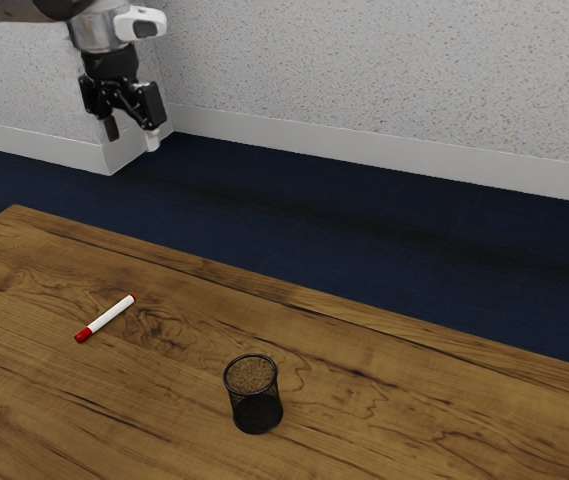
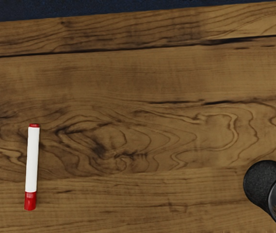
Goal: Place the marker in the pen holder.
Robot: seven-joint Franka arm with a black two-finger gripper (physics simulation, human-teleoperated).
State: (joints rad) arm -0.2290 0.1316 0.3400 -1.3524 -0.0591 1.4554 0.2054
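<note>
The step in hand is the approach to the marker (image 1: 110,318); nothing has been picked up. In the exterior view the gripper (image 1: 132,139) hangs in the upper left of the frame, high over the scene and well apart from the desk (image 1: 154,410), its two fingers spread with nothing between them. The marker lies flat on the desk in the left part of that frame, white with red ends, the longer red end pointing toward the lower left. The pen holder (image 1: 256,412), a black mesh cup, stands upright below the centre of the frame, its round mouth facing up, well apart from the marker.

The next move, as I judge it, calls for bringing the hand over the marker and then down, with the fingers on either side of the white barrel so that they close across its narrow width. Gripping near the middle should keep it balanced, though a hold nearer one end would leave more length to lower into the cup. After the lift, the marker will need tipping from lying to upright before it goes in. A round barrel could roll if one finger brushes it first, and the light-looking cup could topple if the marker catches its rim.
</note>
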